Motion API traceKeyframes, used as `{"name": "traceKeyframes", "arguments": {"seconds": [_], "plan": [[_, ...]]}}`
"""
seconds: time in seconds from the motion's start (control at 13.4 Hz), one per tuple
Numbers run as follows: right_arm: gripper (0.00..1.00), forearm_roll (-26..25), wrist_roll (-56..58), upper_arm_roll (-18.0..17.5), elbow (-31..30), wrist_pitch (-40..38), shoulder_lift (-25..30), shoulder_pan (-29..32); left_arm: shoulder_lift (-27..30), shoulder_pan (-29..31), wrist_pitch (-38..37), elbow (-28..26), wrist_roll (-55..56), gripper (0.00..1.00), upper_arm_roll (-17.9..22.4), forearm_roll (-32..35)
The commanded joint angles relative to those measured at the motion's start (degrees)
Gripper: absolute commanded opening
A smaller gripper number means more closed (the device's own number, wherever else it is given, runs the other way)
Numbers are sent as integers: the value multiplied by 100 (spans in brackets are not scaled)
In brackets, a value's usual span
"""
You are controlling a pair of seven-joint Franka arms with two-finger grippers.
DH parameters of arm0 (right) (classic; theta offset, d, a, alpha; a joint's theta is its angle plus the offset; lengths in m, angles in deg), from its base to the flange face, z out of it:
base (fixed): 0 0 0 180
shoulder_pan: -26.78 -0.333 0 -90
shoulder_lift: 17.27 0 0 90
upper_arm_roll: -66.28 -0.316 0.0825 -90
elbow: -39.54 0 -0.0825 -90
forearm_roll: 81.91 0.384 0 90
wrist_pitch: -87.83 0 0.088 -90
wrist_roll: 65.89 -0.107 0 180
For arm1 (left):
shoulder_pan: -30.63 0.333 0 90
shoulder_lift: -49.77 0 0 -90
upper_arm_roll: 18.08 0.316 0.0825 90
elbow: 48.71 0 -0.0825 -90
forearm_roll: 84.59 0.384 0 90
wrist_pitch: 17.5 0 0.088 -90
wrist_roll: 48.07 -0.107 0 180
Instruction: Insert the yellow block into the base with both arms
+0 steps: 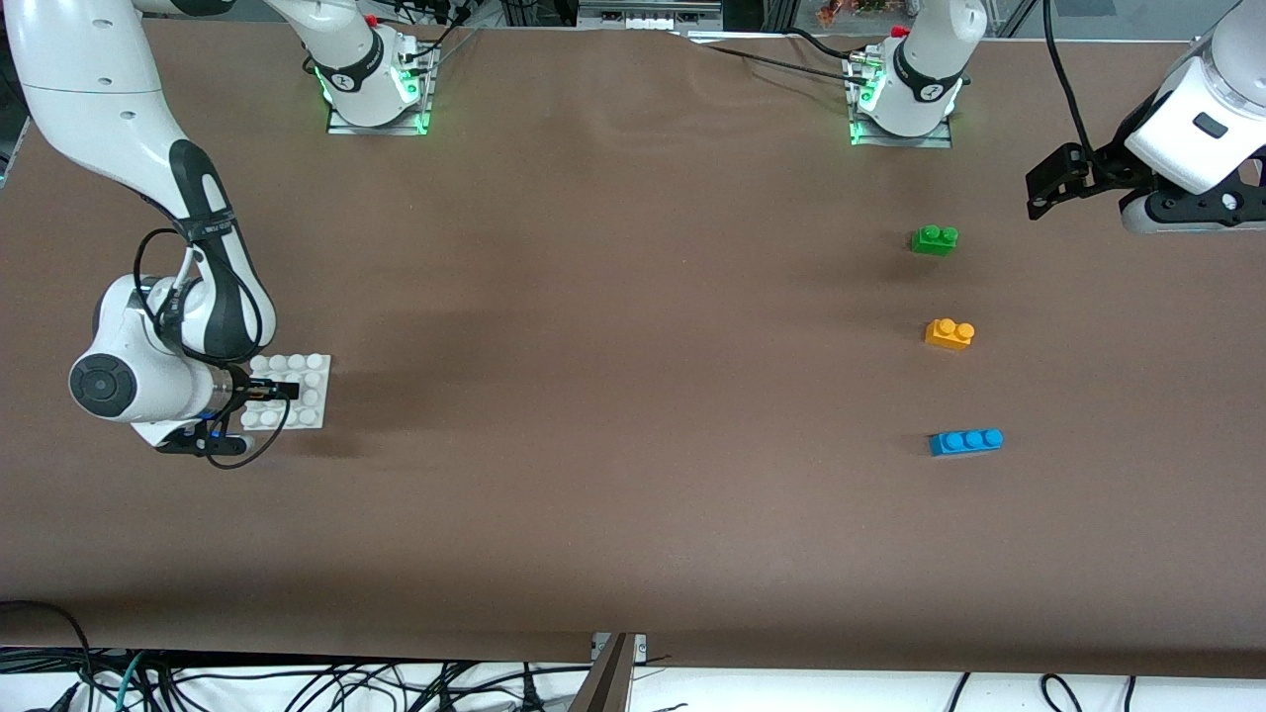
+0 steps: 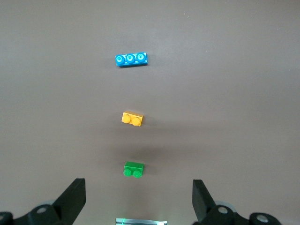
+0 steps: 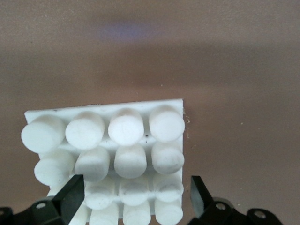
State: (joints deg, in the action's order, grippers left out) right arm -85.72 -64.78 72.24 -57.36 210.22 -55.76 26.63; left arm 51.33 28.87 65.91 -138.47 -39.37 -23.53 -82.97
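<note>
Right wrist view: right pincer [image 3: 133, 197] spread, one finger over studded white base [image 3: 108, 150], the other off its side; left pincer [image 2: 138, 199] released.

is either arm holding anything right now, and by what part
Nothing is held. The left end effector hangs open above the table; the right end effector is open, one finger over the base, the other off its side.

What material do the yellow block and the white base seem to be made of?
The yellow block: likely moulded plastic, with even colour, crisp edges and a faint sheen on its round studs. The base: probably plastic too, opaque white and rather matte, with a few dark specks between its rounded studs. Neither can be confirmed by look alone.
</note>
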Motion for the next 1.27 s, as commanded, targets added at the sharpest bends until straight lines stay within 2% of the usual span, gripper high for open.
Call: {"name": "traceKeyframes", "arguments": {"seconds": [0.0,0.89,1.19], "plan": [[100,73,-155,-24,-83,83,26,-38,-86,18,-43,161,27,100,-8,-74],[100,56,301,11,-232,83,34,-20,-86,27,-43,161,27,100,-8,-74],[100,65,310,11,-241,320,-88,-3,-86,27,-43,161,27,100,-8,-74]]}}
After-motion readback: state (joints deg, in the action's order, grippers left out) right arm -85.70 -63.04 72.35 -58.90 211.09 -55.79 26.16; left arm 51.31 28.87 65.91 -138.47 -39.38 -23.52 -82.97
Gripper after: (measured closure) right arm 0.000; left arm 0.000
